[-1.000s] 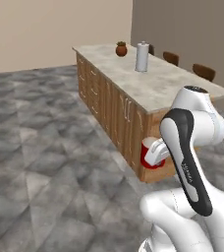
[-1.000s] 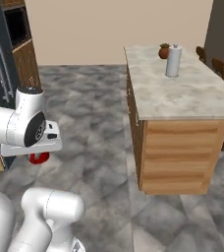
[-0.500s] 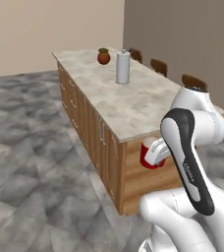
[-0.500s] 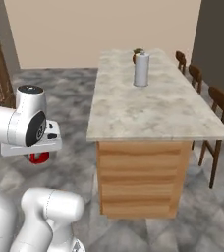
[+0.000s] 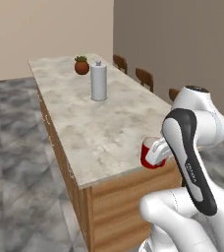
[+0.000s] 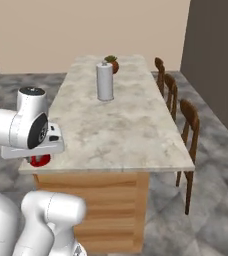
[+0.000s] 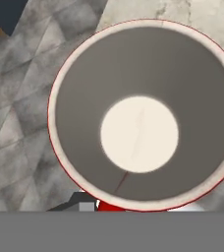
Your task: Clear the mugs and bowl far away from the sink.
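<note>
Marble worktop (image 5: 99, 133) carrying a canister (image 5: 98, 81) and plant (image 5: 81, 65). We see the end effector (image 5: 155, 153) gripping the red mug (image 5: 148, 158) at the near worktop corner, above the floor; we judge placement, the second mug and bowl remain.

Long kitchen island (image 6: 121, 135) with pale marbled stone top and wooden drawer fronts, tall white cylindrical canister (image 6: 105, 82) upright near its middle, small potted plant (image 6: 113, 63) in a brown pot just beyond, three wooden chairs (image 6: 188, 130) along one side, grey marbled floor (image 5: 15, 162), beige walls.
</note>
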